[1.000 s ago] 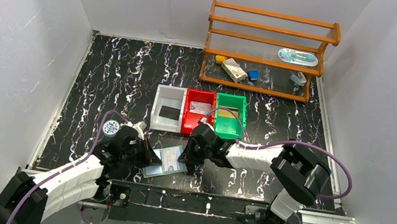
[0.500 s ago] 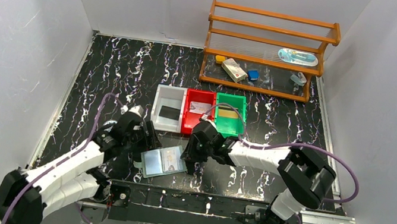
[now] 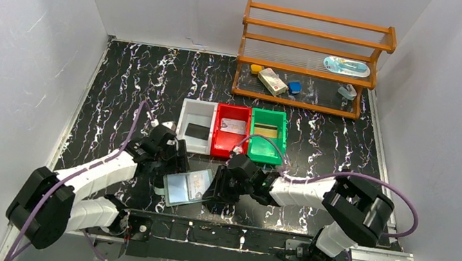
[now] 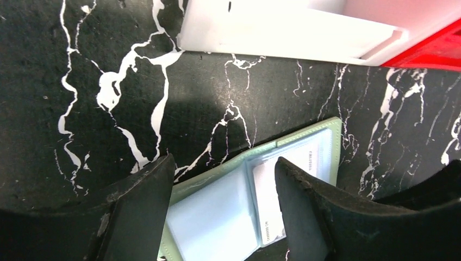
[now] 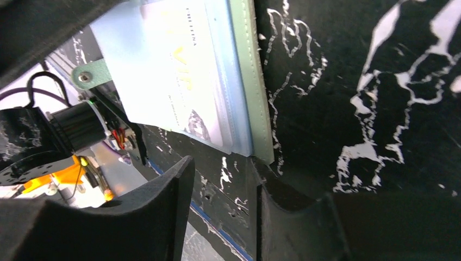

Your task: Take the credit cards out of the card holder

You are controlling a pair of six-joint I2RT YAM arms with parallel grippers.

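The grey-green card holder (image 3: 185, 187) lies open on the black marbled counter (image 3: 123, 85), low in the middle of the top view, its clear bluish pockets facing up. A pale printed card (image 5: 174, 70) sits inside a pocket, filling the upper left of the right wrist view.

The left pincer (image 3: 167, 162) is at the holder's upper left edge. In its wrist view its fingers (image 4: 138, 212) stand apart with nothing between them but the holder lying below. The right pincer (image 3: 215, 188) is at the holder's right edge, its fingers (image 5: 136, 217) also apart and clamped on nothing.

Above the holder stand a white bin (image 3: 183, 138) with a black card (image 3: 197, 131), a red bin (image 3: 226, 146) and a green bin (image 3: 265, 151) with a gold card (image 3: 266, 131).
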